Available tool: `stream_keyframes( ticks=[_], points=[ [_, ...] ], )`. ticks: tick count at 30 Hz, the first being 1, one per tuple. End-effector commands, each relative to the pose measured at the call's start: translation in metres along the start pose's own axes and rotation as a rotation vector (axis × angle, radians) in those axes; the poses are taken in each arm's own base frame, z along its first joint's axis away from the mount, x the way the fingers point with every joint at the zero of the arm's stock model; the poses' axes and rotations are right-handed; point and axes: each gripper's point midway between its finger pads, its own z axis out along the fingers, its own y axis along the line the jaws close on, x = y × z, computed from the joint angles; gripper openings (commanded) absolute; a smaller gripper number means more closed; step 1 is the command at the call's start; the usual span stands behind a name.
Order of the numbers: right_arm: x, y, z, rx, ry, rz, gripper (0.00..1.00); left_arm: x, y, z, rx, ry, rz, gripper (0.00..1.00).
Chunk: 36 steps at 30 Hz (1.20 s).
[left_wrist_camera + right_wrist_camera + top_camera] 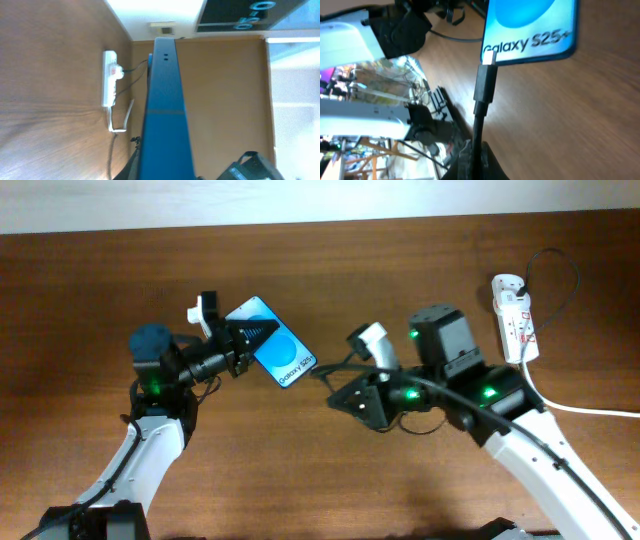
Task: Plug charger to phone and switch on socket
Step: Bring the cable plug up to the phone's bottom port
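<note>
My left gripper (238,343) is shut on the phone (278,348) and holds it tilted above the table, blue screen up. In the left wrist view the phone (165,100) shows edge-on between the fingers (165,174). My right gripper (350,395) is shut on the charger (330,370), just behind its connector. In the right wrist view the connector (485,82) stands up from the fingers (477,160), and its metal tip is near the phone's (530,25) bottom edge by the "Galaxy S25+" text. The socket (514,315) lies at the far right, with the black cable plugged in.
The socket's thick white cord (580,408) runs right, off the table. The black cable (565,265) loops above the socket. The socket also shows in the left wrist view (109,77). A pale wall edge borders the wooden table (400,260) at the back.
</note>
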Motion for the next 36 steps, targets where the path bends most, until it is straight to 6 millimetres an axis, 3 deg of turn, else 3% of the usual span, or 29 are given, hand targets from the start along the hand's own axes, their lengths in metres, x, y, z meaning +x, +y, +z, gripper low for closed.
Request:
stream_keyframes(
  ticks=[1, 10, 14, 20, 36],
  points=[
    [0.003, -0.003, 0.015, 0.081, -0.001, 0.051, 0.04, 0.004, -0.024, 0.000, 0.064, 0.034, -0.003, 0.05],
    [0.000, 0.000, 0.022, 0.096, -0.013, 0.032, 0.04, 0.022, -0.026, -0.002, 0.070, 0.142, -0.045, 0.03],
    [0.005, 0.012, 0.024, 0.021, 0.017, 0.040, 0.04, 0.022, -0.026, -0.002, 0.070, 0.144, -0.048, 0.04],
    [0.020, 0.008, 0.023, 0.038, 0.072, 0.092, 0.04, 0.023, -0.026, -0.002, 0.069, 0.148, -0.063, 0.04],
    [0.024, 0.013, 0.023, 0.011, 0.088, 0.108, 0.04, 0.023, -0.026, -0.002, 0.068, 0.148, -0.067, 0.04]
  ],
)
